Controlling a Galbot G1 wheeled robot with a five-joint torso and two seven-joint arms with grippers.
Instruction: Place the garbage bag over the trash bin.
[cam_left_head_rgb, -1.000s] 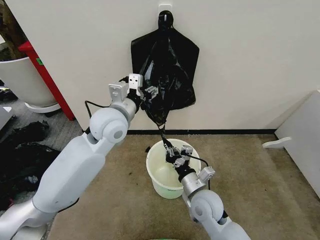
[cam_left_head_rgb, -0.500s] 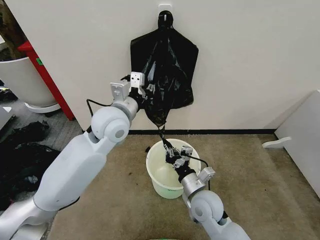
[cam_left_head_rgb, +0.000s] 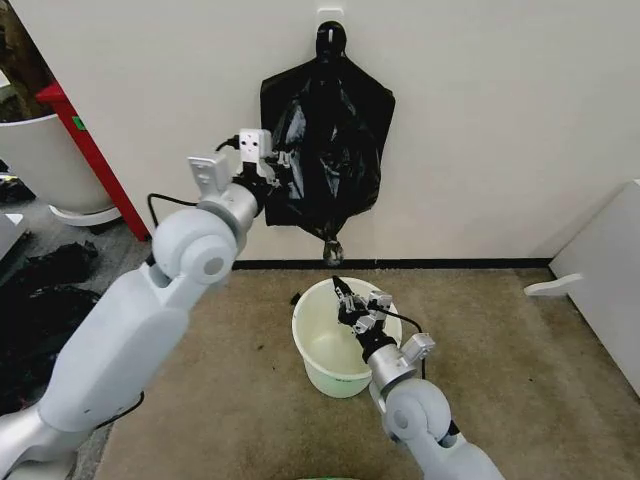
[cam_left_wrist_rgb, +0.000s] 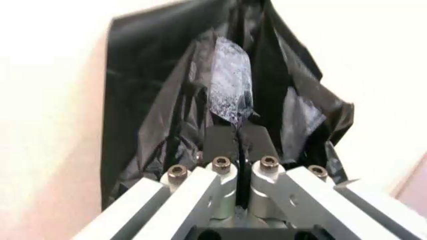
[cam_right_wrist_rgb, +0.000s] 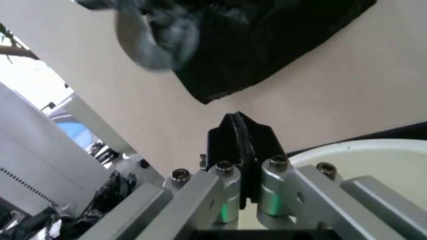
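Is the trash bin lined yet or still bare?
Bare: the trash bin shows its cream inside; the garbage bag hangs on the wall, pinched by the left gripper.

The garbage bag (cam_left_head_rgb: 325, 150) hangs flat against the wall from a hook at its top, glossy black and wrinkled, its lower tip twisted into a small tail. My left hand (cam_left_head_rgb: 281, 170) pinches its film at the left side. The trash bin (cam_left_head_rgb: 335, 345), round, white, cream inside, stands upright on the floor directly below it.
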